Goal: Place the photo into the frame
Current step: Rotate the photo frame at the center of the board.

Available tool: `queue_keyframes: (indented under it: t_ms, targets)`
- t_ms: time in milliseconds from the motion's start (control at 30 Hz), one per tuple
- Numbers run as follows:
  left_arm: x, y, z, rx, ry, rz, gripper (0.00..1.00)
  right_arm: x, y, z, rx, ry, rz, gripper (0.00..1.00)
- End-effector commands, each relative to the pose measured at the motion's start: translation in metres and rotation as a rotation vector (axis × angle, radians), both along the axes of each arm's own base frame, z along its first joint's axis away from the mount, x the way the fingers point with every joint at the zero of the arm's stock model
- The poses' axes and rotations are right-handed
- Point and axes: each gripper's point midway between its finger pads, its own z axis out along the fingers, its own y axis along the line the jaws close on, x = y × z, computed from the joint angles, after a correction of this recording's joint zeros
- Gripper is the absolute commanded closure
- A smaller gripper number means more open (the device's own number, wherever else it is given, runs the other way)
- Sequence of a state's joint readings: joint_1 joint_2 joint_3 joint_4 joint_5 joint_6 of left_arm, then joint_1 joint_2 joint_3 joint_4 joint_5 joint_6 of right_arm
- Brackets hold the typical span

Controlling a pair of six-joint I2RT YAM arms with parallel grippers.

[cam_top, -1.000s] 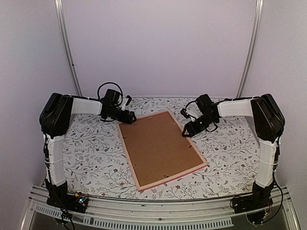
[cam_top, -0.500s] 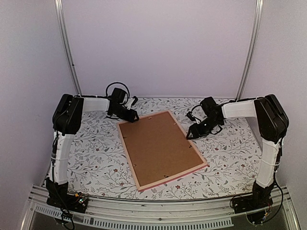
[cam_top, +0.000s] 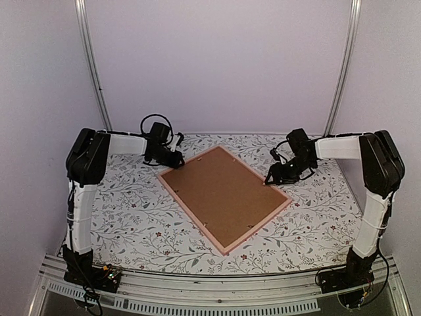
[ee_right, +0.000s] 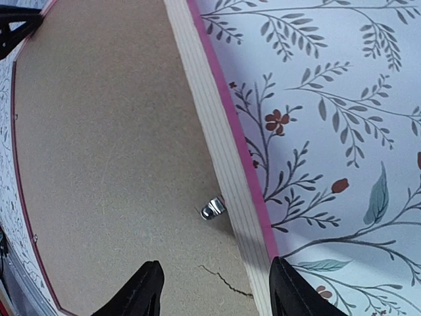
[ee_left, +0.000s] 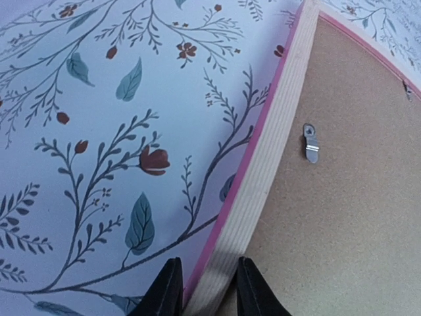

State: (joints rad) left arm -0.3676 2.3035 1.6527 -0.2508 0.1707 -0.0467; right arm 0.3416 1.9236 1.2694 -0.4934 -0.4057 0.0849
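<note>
Frame (cam_top: 191,214) lies face-down at the table's (cam_top: 131,210) middle, backing board (cam_top: 223,196) up, swung round since a second ago, left gripper (ee_left: 208,270) clamped on its rail, right gripper (ee_right: 214,280) apart astride the adjoining rail; photo unseen, insertion seemingly pending

A tabletop (cam_top: 131,210) covered in a white cloth printed with grey-green leaves and small red flowers fills the lower half of the top view. It is edged along the bottom by a slotted metal rail (cam_top: 217,291). Behind it rise plain pale lilac walls (cam_top: 217,66), with a thin metal pole (cam_top: 93,66) slanting at upper left and a second pole (cam_top: 341,66) at upper right, all under soft, even light.
</note>
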Motion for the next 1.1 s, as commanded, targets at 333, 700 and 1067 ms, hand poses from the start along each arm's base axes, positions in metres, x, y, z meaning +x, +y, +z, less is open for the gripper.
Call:
queue_keyframes:
  t_ms: [333,700,1067]
  targets:
    - [-0.135,0.066,-0.043,-0.059,0.308,0.340,0.77,0.010,-0.047,0.031,-0.124,-0.017,-0.261,0.30]
    - [-0.232,0.024,-0.046,-0.139,0.442,0.267,0.69,-0.033,-0.038,-0.006,-0.013,0.102,-0.268,0.25]
    - [-0.263,-0.002,-0.023,-0.169,0.440,0.173,0.42,-0.022,-0.027,-0.015,0.031,0.085,-0.238,0.27]
